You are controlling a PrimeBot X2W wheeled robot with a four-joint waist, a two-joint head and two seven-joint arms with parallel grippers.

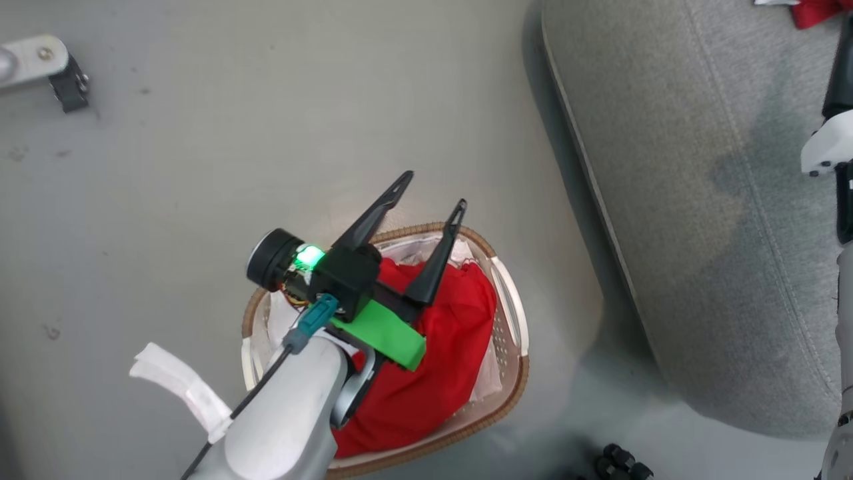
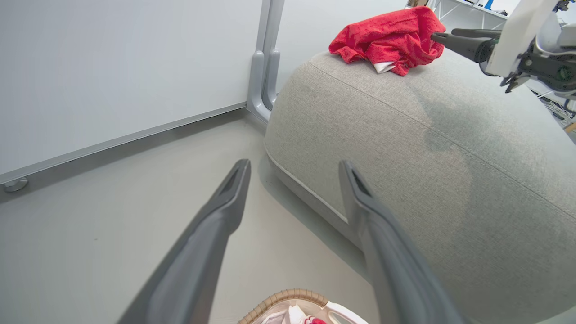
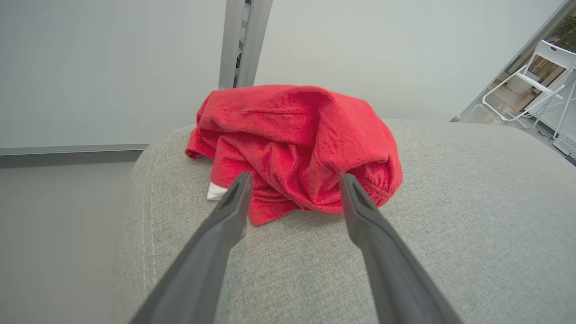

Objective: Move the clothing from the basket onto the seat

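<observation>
Red clothing in two places: a crumpled red garment [image 3: 297,144] lies at the far end of the grey seat [image 3: 450,202], with a scrap of white trim poking out at its lower left. In the head view the frame's upper right corner cuts it off. The right gripper [image 3: 294,177] stands released, its two dark fingers spread wide and empty. Its tips are at the garment's near edge, but whether they touch the cloth cannot be told.

A second red garment [image 1: 446,373] fills the basket [image 1: 516,373] on the floor [image 1: 166,200], at lower centre of the head view and just left of the seat. The left arm hides that garment's left part and much of the white cloth liner [image 1: 406,250]. The left gripper [image 1: 434,189] hovers over the basket's upper rim, jaws wide apart and grasping nothing.

In the left wrist view a sliver of the woven rim shows at the bottom edge. The right forearm [image 1: 826,147] is cropped by the head view's right edge. Small black objects [image 1: 623,463] at that view's bottom edge are too cut off to identify.
</observation>
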